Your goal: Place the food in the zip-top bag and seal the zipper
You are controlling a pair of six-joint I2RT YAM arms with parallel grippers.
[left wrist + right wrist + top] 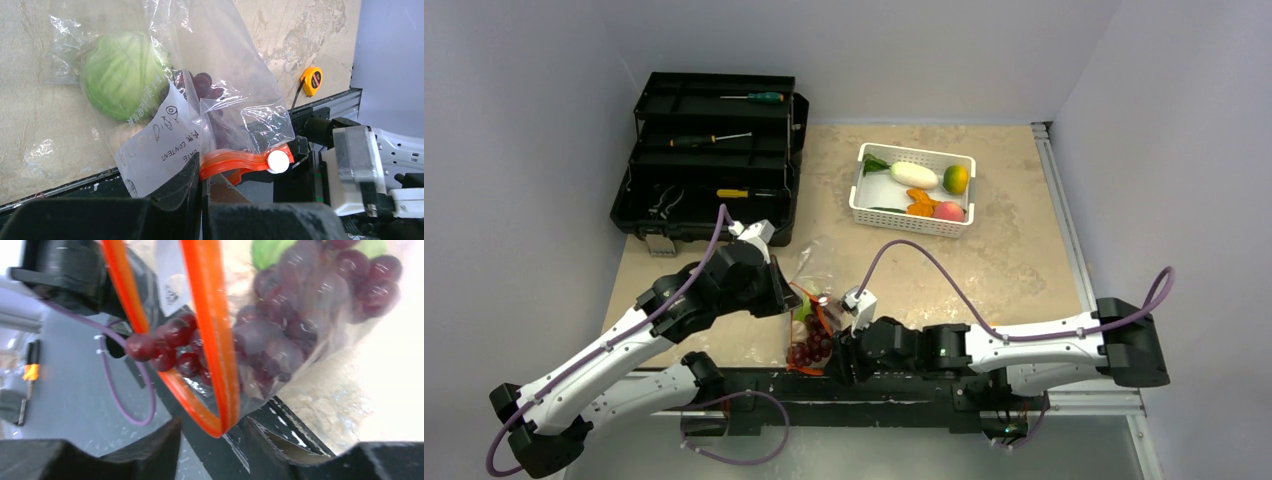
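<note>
The clear zip-top bag (pixel 235 95) holds a green cabbage (pixel 120 75) and dark purple grapes (pixel 202 82). My left gripper (pixel 205 175) is shut on the orange-red zipper (pixel 235 161) near the white label (pixel 160 145). The white slider (pixel 278 161) sits at the strip's far end. In the right wrist view the bag's mouth gapes open, and some grapes (pixel 167 347) lie in the opening. My right gripper (pixel 212 440) is open, with the zipper's corner (pixel 220 425) between its fingers, not pinched. In the top view both grippers, left (pixel 792 296) and right (pixel 836 345), meet at the bag (pixel 812 290) near the table's front edge.
A white perforated basket (pixel 861 195) at the back holds more toy food: a peach, orange pieces and others. A black open toolbox (pixel 709 160) with screwdrivers stands at the back left. An orange tape measure (pixel 312 80) lies near the front rail.
</note>
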